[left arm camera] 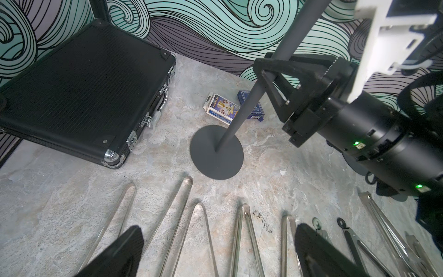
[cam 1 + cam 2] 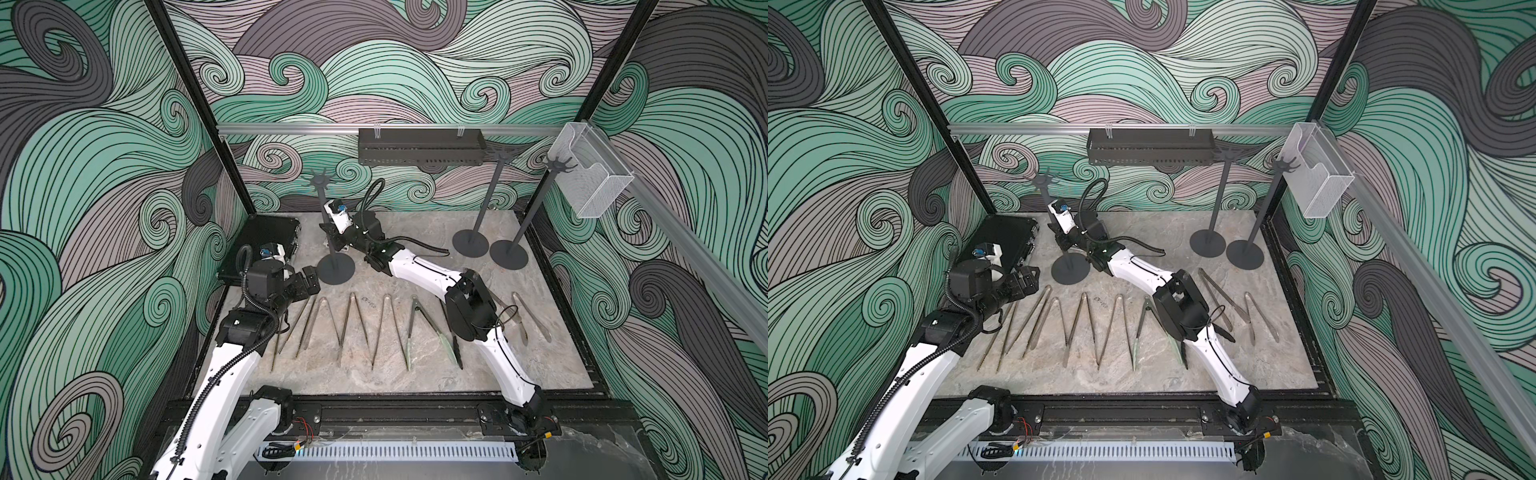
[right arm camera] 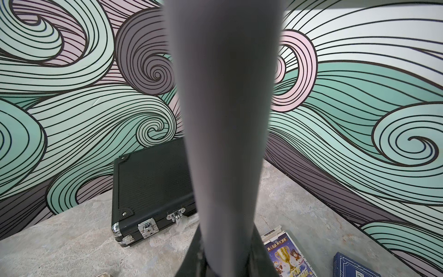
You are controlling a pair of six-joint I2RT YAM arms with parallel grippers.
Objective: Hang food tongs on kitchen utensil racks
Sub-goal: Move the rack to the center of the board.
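Case [image 1: 84, 91] and card boxes [image 1: 223, 109] beside rack [image 1: 212, 164]

No legible text (card box [image 3: 287, 257] blurred)

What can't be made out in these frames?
- Right wrist view: the blurred rack pole fills the centre, hiding most of the right gripper.
- Both top views: the right arm covers part of the black-tipped tongs.
- Left wrist view: the plain steel tongs' tips are cut off by the frame edge and the left gripper.
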